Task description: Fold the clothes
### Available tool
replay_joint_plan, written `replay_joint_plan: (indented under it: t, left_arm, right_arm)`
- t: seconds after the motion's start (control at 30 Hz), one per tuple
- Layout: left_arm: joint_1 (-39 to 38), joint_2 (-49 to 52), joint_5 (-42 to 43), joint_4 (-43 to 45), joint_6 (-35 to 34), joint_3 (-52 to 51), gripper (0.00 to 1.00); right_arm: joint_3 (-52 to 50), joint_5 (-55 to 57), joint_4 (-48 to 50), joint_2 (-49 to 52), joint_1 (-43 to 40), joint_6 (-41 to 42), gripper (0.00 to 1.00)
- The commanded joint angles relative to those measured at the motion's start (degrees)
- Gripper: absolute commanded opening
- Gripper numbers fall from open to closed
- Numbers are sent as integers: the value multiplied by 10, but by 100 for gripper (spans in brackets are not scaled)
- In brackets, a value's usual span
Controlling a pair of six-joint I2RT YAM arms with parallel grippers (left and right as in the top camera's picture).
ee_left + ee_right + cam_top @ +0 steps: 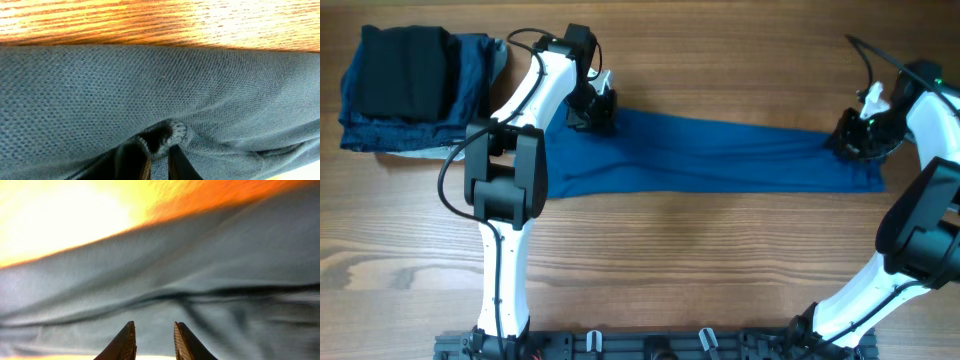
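The blue polo shirt (720, 155) lies as a long, narrow band across the middle of the wooden table, pulled out between my two grippers. My left gripper (592, 108) is at its left end, and in the left wrist view it (159, 150) is shut on a bunched fold of the shirt's knit cloth (150, 85). My right gripper (855, 140) is at the right end. In the blurred right wrist view its fingers (155, 330) stand a narrow gap apart with shirt cloth (200, 270) between and beyond them. Collar and placket are hidden.
A pile of folded pieces sits at the back left: a black garment (405, 70) on darker denim-blue cloth (470, 70), close to my left arm. Bare wooden table (720, 260) runs in front of the shirt.
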Motion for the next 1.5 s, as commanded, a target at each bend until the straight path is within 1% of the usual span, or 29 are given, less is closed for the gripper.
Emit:
replay_joint_plan:
  t: [0.0, 0.1, 0.2, 0.23, 0.3, 0.37, 0.53, 0.67, 0.8, 0.9, 0.93, 1.0, 1.03, 1.2, 1.33, 1.37, 1.43, 1.47]
  left_arm:
    - [9, 14, -40, 4, -3, -4, 13]
    - [9, 14, -40, 3, -3, -4, 13]
    - [8, 14, -40, 4, -3, -4, 13]
    - [8, 14, -40, 4, -3, -4, 13]
    - [7, 14, -40, 3, -3, -4, 13]
    - [7, 14, -41, 1, -3, -4, 13]
    - [7, 14, -41, 1, -3, -4, 16]
    - [7, 14, -41, 0, -3, -4, 16]
    - [7, 14, -41, -5, -3, -4, 15]
    - [7, 14, -41, -5, -3, -4, 15]
    - [7, 14, -41, -5, -3, -4, 15]
    - [7, 14, -41, -5, -3, -4, 15]
    - [7, 14, -41, -5, -3, -4, 15]
    - [7, 14, -45, -5, -3, -4, 15]
    - [7, 14, -45, -5, -3, -4, 15]
    - [7, 14, -45, -5, -3, -4, 15]
    - [8, 14, -45, -5, -3, -4, 9]
    - [7, 14, -45, -5, -3, -4, 7]
  right_arm:
    - [29, 97, 6, 4, -5, 13, 30]
    - [29, 100, 33, 4, -29, 34, 32]
    - [29, 2, 72, 4, -82, 35, 37]
    - [29, -21, 83, 4, -97, 46, 38]
    - [29, -29, 105, 4, -130, 108, 40]
    - [29, -77, 117, 4, -156, 129, 40]
    - [27, -106, 146, 7, -164, 198, 41]
    - [27, -134, 169, 44, -164, 245, 41]
    - [27, -146, 179, 87, -163, 244, 41]
    - [27, -149, 191, 89, -163, 244, 40]
    - [27, -149, 195, 89, -163, 244, 39]
    - [27, -149, 200, 89, -163, 250, 31]
    - [27, -149, 201, 89, -163, 258, 30]
    - [23, -169, 203, 89, -161, 260, 29]
    - [23, -168, 193, 89, -158, 279, 29]
    - [23, -168, 193, 89, -157, 279, 27]
    - [23, -168, 195, 89, -153, 278, 12]
    - [23, -165, 200, 90, -150, 278, 7]
